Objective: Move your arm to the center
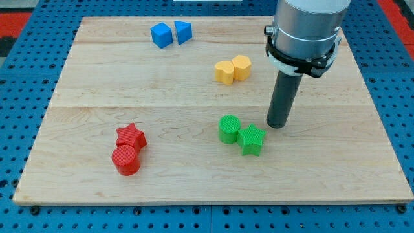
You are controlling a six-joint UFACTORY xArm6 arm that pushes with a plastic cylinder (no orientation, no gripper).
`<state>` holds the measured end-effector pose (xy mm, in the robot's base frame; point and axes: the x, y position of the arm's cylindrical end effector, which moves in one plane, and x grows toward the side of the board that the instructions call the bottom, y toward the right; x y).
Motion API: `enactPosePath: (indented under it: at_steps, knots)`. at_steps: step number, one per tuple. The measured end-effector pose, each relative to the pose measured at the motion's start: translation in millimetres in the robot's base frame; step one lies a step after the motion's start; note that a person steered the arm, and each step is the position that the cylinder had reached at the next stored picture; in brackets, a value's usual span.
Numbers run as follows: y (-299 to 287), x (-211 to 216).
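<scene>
Since the task names no block, only the board's centre, the blocks matter here as obstacles. They sit in colour pairs, each pair touching or nearly so: blue cube (161,35) with a blue wedge-like block (184,31) near the view's top; two yellow blocks (225,72) (241,67), shapes rounded or faceted but hard to name, right of middle; green cylinder (228,128) against green star (252,140) below them; red star (130,136) above red cylinder (126,159) at lower left. This pairing looks deliberate, and it leaves the middle of the wooden board (77,90) bare.

My tip (277,125) rests on the board just right of the green pair, near the green star's upper edge but apart from it, and below the yellow pair. Rod hangs straight and vertical under the grey wrist housing, which enters from the view's top right. No pincer fitted, so nothing opens, closes or holds.

Judgement: the centre lies to the view's left and slightly up. A straight path would pass between yellow and green pairs; clipping the green cylinder is the risk.
</scene>
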<state>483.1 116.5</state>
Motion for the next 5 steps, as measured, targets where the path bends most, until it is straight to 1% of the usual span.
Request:
enactPosePath:
  at_steps: [1, 2, 3, 4, 5]
  knots:
    - [6.4, -2.6]
    - [27.1, -58.3]
    - [24.0, -101.0]
    - [23.9, -156.1]
    - [-4.7, -195.0]
